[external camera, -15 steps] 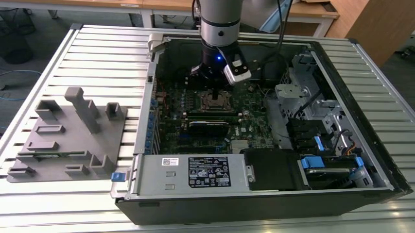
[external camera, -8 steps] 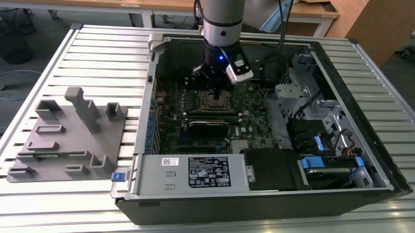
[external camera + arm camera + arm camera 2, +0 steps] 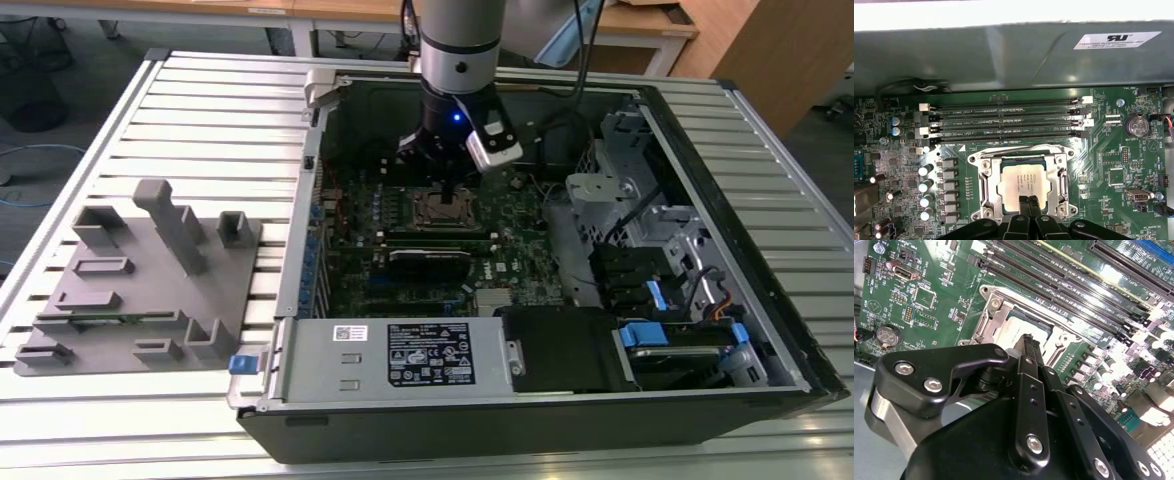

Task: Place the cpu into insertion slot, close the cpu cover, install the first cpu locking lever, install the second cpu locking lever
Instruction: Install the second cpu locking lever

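Observation:
The cpu (image 3: 1024, 182) lies flat in the socket on the green motherboard, its dull metallic top showing through the window of the cpu cover (image 3: 985, 185). The cover lies down flat around the chip. My gripper (image 3: 1029, 202) stands over the near edge of the socket. Its two black fingers are pressed together, their tips at the chip's edge, with nothing seen between them. In the second wrist view the gripper (image 3: 1030, 342) reaches down to the cpu (image 3: 1026, 326) inside the cover (image 3: 991, 320). In the exterior view the gripper (image 3: 445, 187) hangs just above the socket (image 3: 441, 210) inside the open computer case.
Black memory slots (image 3: 1004, 120) run along one side of the socket, with capacitors (image 3: 926, 185) on another and a coin battery (image 3: 1136, 125) beyond. The case wall (image 3: 1004, 55) rises close behind. In the exterior view's left a grey fixture (image 3: 147, 280) sits on the slatted table; power supply (image 3: 400, 355) and drive bays (image 3: 667, 250) fill the case.

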